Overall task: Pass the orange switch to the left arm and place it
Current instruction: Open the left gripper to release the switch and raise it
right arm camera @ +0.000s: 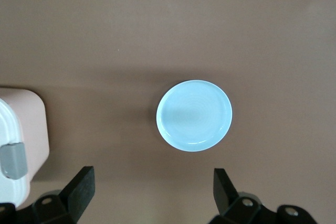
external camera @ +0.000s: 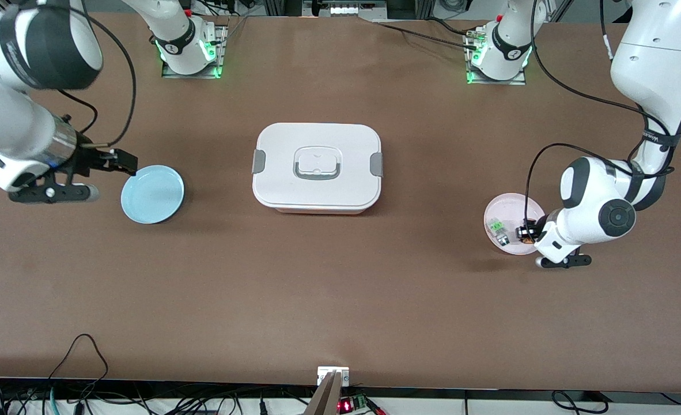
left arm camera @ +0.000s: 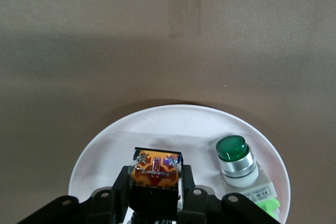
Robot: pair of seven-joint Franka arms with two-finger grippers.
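Pink plate [external camera: 504,216], at the frame's right, carries the orange switch [left arm camera: 155,170], pinched in the left gripper's [left arm camera: 156,190] jaws. At the frame's left, the right gripper [right arm camera: 152,187] moves, jaws spread, over the blue plate [external camera: 152,193]; box [external camera: 316,168] sits centre.

This is a robotics lab. Two white Franka arms stand bolted to metal base plates [external camera: 191,68] with green status lights, on a wide brown table [external camera: 340,288] kept bare apart from a few test props. Black cables [external camera: 81,369] trail along the table's edges, and a small circuit board with a red LED [external camera: 349,404] sits at the edge nearest the front camera.
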